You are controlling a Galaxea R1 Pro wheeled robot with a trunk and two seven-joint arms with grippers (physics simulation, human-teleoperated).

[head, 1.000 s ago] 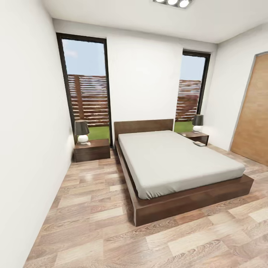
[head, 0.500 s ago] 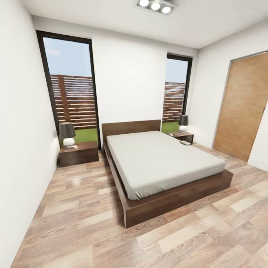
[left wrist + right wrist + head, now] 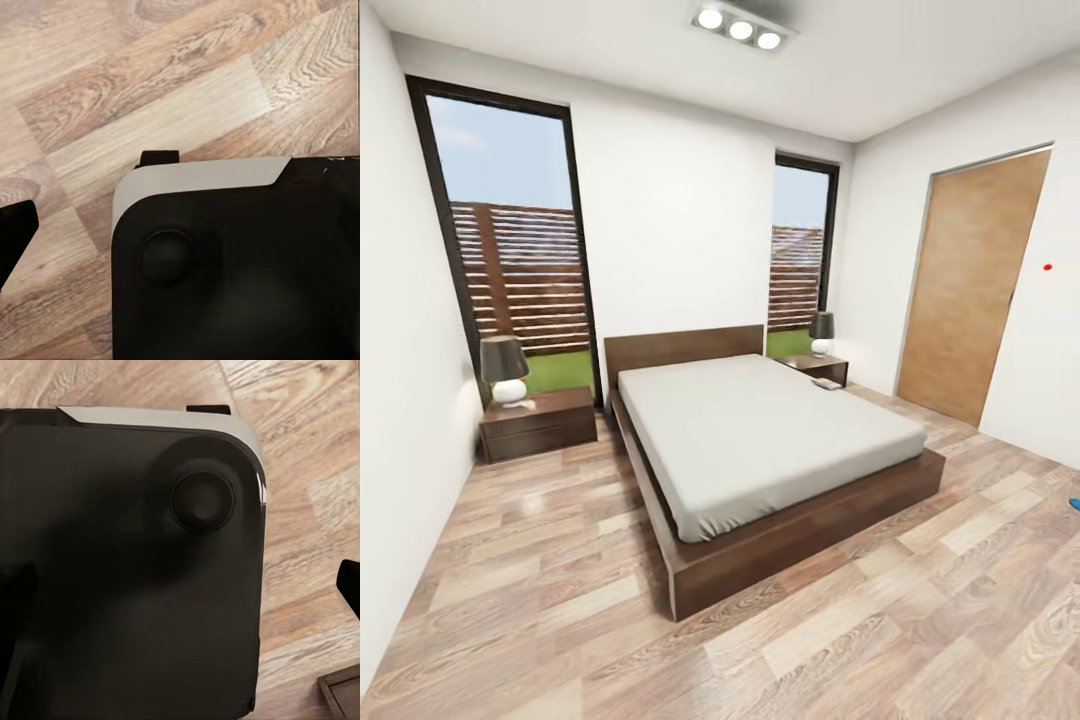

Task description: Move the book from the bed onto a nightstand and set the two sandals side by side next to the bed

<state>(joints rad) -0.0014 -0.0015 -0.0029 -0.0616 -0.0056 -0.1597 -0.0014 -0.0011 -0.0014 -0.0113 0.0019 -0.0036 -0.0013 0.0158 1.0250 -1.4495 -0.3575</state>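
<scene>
My view has swung right: the pale grey, dark-framed bed [image 3: 760, 440] now sits at twelve o'clock, a blue speck [image 3: 1074, 503] at three. Gripper states: cannot tell.

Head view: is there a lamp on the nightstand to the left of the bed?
Yes: a lamp with a dark shade and white base stands on the nightstand left of the bed.

Head view: high, facing across bedroom toward bed [image 3: 760, 440] and windows.
Wrist views: close, facing down onto robot base [image 3: 240, 262] and plank floor [image 3: 150, 90].
Shared: floor.
</scene>
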